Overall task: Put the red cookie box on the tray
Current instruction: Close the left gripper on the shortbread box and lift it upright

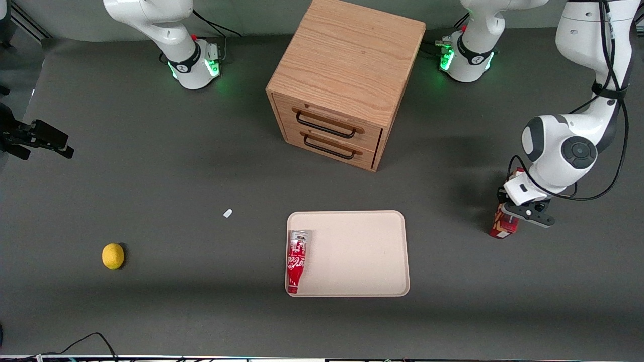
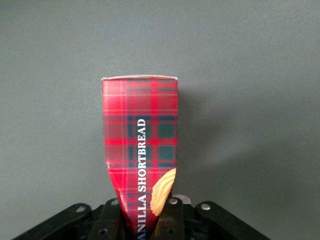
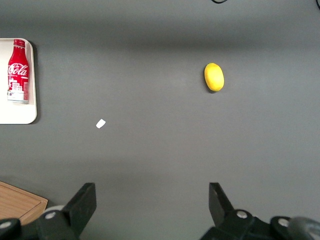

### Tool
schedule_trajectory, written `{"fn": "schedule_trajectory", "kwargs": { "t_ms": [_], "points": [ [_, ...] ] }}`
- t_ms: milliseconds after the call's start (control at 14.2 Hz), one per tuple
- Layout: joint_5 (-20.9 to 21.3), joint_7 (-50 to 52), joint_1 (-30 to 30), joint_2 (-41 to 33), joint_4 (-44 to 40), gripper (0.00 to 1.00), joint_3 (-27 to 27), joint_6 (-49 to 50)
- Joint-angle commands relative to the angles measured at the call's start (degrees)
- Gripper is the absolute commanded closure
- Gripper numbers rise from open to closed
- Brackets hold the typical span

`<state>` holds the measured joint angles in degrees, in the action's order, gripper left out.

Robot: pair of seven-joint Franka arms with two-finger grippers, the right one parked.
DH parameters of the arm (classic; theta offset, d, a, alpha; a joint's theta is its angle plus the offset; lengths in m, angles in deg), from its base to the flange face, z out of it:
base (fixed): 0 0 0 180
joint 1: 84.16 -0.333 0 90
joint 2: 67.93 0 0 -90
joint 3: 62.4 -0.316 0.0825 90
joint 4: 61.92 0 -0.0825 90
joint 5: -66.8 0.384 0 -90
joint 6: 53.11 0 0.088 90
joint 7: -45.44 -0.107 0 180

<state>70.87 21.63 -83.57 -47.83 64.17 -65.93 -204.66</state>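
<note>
- The left arm's gripper [image 1: 518, 213] sits over the red cookie box [image 1: 503, 226] toward the working arm's end of the table, well apart from the tray [image 1: 362, 251]; the box looks to lie on its long narrow side, and whether it rests on the table [image 1: 151, 176] or hangs just above it I cannot tell
- In the left wrist view the fingers [image 2: 172, 220] are closed on the red cookie box [image 2: 142, 150], pinching it around its middle so that the cardboard narrows between them; the tartan side with the words "VANILLA SHORTBREAD" and part of a cookie picture faces the camera, and the visible end of the box points away from the wrist over bare grey table
- So the grasp looks done; the carry and the set-down are, by my judgement, all that is left, and neither has visibly begun, since the box is nowhere near the tray
- The tray lies nearer the front camera than the wooden drawer cabinet [image 1: 342, 85]; a red cola bottle [image 1: 297, 261] lies on its side in the tray along the edge toward the parked arm's end; the rest of the tray floor is bare, which leaves ample room for the box
- A lemon [image 1: 112, 256] and a small white scrap [image 1: 228, 213] lie toward the parked arm's end, out of the likely path
</note>
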Motion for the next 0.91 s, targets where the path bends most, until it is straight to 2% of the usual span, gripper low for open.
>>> {"fn": "schedule_trajectory", "kwargs": {
  "t_ms": [0,141,352,633,844],
  "points": [
    [0.85,-0.71,0.11,-0.68,-0.67,1.0,-0.95,0.2],
    [0.85,-0.36,0.11,-1.21,-2.16,1.0,-1.04,1.6],
    [-0.21,-0.01,0.2,-2.87,-8.03,1.0,-1.04,12.2],
    [-6.26,0.34,0.82,-3.58,-19.54,1.0,-0.78,26.98],
    [-7.24,5.42,2.31,-2.97,-29.38,1.0,-0.42,36.91]
  ]
}}
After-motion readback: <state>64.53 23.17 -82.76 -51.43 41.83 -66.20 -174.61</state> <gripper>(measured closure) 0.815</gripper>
